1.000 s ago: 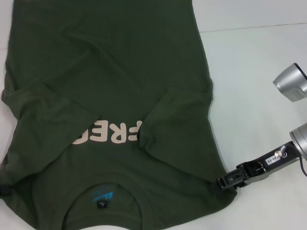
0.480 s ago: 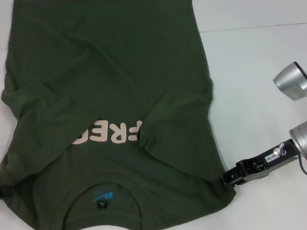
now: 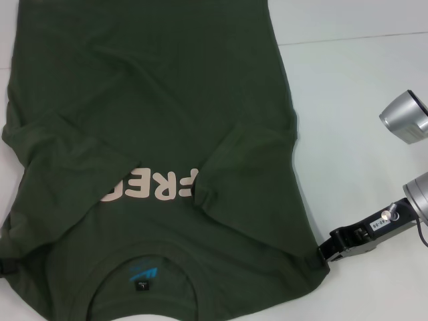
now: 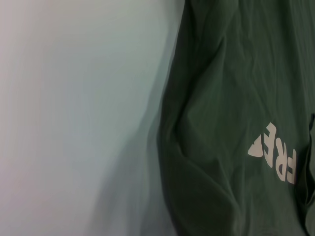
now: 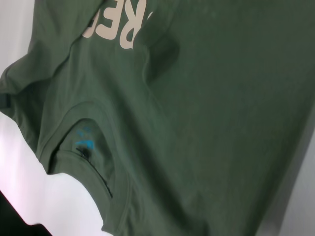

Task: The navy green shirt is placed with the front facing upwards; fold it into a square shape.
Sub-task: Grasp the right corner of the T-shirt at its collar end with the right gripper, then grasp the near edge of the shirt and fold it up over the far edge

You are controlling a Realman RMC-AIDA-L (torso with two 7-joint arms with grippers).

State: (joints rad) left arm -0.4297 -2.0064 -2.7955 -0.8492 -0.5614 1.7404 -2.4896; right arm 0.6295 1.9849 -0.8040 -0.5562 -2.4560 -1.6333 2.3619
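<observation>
My right end effector (image 3: 326, 253) at navy green shirt (image 3: 154, 134) shoulder edge, near tabletop (image 3: 354, 100) right side; finger state unclear; sleeves folded inward, squaring sides.

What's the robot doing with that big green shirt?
It is folding the navy green shirt, which lies on the white table. Both sleeves are already folded in over the chest, partly covering the pink letters. The right gripper is at the shirt's right edge, near the shoulder.

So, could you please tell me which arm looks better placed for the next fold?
Probably the right: its gripper sits at the shirt's right shoulder edge, while the left gripper is mostly out of the head view.
</observation>
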